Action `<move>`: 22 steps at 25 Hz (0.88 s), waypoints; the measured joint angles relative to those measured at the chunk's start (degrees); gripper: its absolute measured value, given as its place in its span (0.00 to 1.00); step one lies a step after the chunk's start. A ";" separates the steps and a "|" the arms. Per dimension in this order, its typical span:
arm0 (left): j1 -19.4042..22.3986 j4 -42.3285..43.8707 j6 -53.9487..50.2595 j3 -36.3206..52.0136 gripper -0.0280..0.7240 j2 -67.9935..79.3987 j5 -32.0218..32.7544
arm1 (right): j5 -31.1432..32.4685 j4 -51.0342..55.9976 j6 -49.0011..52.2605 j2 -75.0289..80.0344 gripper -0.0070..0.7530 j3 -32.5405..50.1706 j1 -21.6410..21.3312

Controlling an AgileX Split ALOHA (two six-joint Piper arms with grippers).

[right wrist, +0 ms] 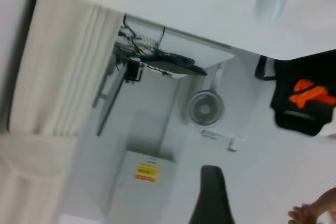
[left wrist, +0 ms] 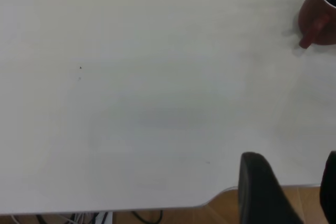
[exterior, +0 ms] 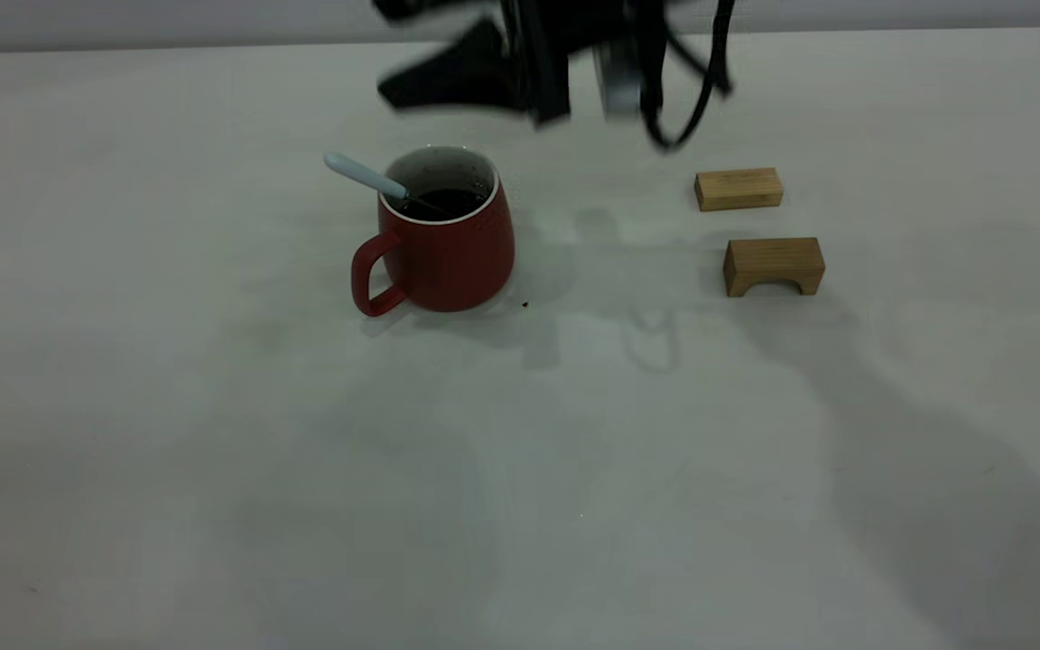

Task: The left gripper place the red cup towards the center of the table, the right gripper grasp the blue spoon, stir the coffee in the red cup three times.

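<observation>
The right end effector (exterior: 475, 77) hangs blurred above the far side of the bench (exterior: 213, 469), up behind the red cup (exterior: 443, 239); I cannot tell whether it is open or closed, but nothing shows in its grip. The left end effector (left wrist: 286, 192) sits off at the bench edge, well apart from the cup, with its two fingers parted and nothing between them. The cup stands upright near the middle of the bench, handle toward the camera's left, with dark coffee (exterior: 443, 200) inside. The blue spoon (exterior: 366, 177) rests in the cup, bowl in the liquid, its pale handle leaning out over the rim. Judging from this, the risk is the unsupported spoon: a bump from a passing arm could flip it out, splash coffee, or nudge the cup. A small dark speck lies on the bench just beside the cup's base. Count: one cup, one spoon, two wooden blocks (exterior: 738, 189) to the right, one of them arched (exterior: 774, 265).
</observation>
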 joint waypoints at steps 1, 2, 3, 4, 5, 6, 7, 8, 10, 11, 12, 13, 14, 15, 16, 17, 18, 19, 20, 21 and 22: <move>0.00 0.00 0.00 0.00 0.51 0.00 0.00 | -0.54 -2.61 0.00 -2.14 0.82 0.00 -0.19; 0.00 0.00 0.00 0.00 0.51 0.00 0.00 | -1.22 -5.17 0.00 -4.36 0.78 0.00 -0.60; 0.00 0.00 0.00 0.00 0.51 0.00 0.00 | -2.03 -7.59 0.00 -6.26 0.75 0.00 -0.80; 0.00 0.00 0.00 0.00 0.51 0.00 0.00 | -3.57 -10.82 0.00 -8.54 0.72 0.00 -1.11; 0.00 0.00 0.00 0.00 0.51 0.00 0.00 | -4.77 -14.30 0.00 -10.75 0.69 0.00 -1.30; 0.00 0.00 0.00 0.00 0.51 0.00 0.00 | -5.79 -17.40 0.00 -12.92 0.65 0.00 -1.37; 0.00 0.00 0.00 0.00 0.51 0.00 0.00 | -6.55 -20.50 0.00 -14.66 0.62 0.00 -1.37; 0.00 0.00 0.00 0.00 0.51 0.00 0.00 | -6.89 -24.01 0.00 -16.70 0.59 0.00 -1.37; 0.00 0.00 0.00 0.00 0.51 0.00 0.00 | -6.40 -30.09 -0.86 -20.33 0.52 0.00 -1.71; 0.00 0.00 0.00 0.00 0.51 0.00 0.00 | -4.99 -32.60 -2.85 -22.33 0.49 0.00 -2.28; 0.00 0.00 0.00 0.00 0.51 0.00 0.00 | -3.28 -34.58 -5.04 -24.27 0.46 0.00 -2.84; 0.00 0.00 0.00 0.00 0.51 0.00 0.00 | -0.67 -36.59 -7.79 -25.88 0.43 0.00 -3.43; 0.00 0.00 0.00 0.00 0.51 0.00 0.00 | 2.72 -38.57 -12.27 -28.10 0.40 0.00 -4.27; 0.00 0.00 0.00 0.00 0.51 0.00 0.00 | 6.57 -40.52 -16.45 -29.60 0.37 0.00 -4.64; 0.00 0.00 0.00 0.00 0.51 0.00 0.00 | 9.53 -42.52 -19.95 -31.36 0.34 0.00 -4.81; 0.00 0.00 0.00 0.00 0.51 0.00 0.00 | 11.81 -44.27 -23.33 -33.03 0.32 0.00 -4.81; 0.00 0.00 0.00 0.00 0.51 0.00 0.00 | 13.45 -46.23 -27.64 -34.39 0.30 0.00 -4.74; 0.00 0.00 0.00 0.00 0.51 0.00 0.00 | 14.17 -48.27 -30.41 -36.04 0.29 0.00 -4.74; 0.00 0.00 0.00 0.00 0.51 0.00 0.00 | 14.44 -50.16 -31.85 -37.74 0.28 0.00 -4.74; 0.00 0.00 0.00 0.00 0.51 0.00 0.00 | 14.66 -52.71 -32.60 -39.56 0.27 0.00 -4.74; 0.00 0.00 0.00 0.00 0.51 0.00 0.00 | 14.72 -55.57 -32.81 -41.18 0.27 0.00 -4.74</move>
